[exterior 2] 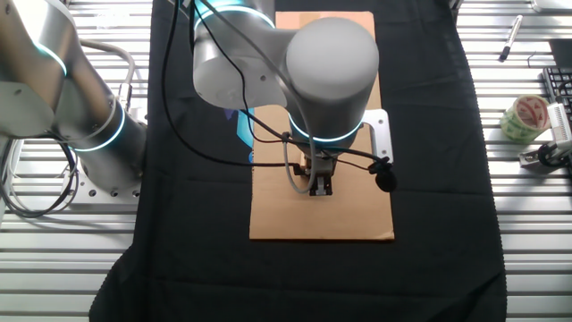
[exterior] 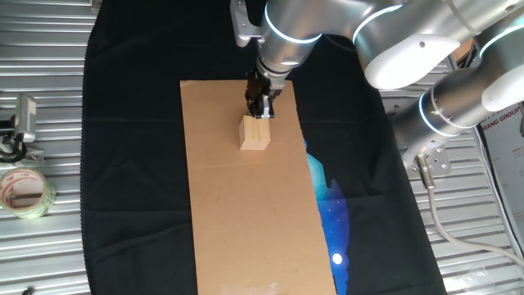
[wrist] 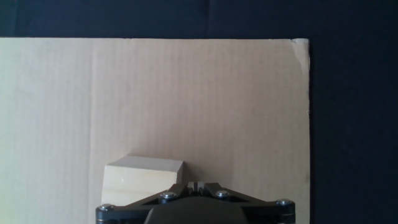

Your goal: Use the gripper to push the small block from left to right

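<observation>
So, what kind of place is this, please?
Probably a robotics lab bench: a slatted metal table under black cloth, one silver arm, and the gripper beside a small block on cardboard.

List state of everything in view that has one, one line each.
hand: fingers shut, tips low, at the small block's far side
small block: upright on the cardboard sheet, not gripped
cardboard sheet: flat on the black cloth
black cloth: spread over the table
tape roll: lying flat, off the cloth
</observation>
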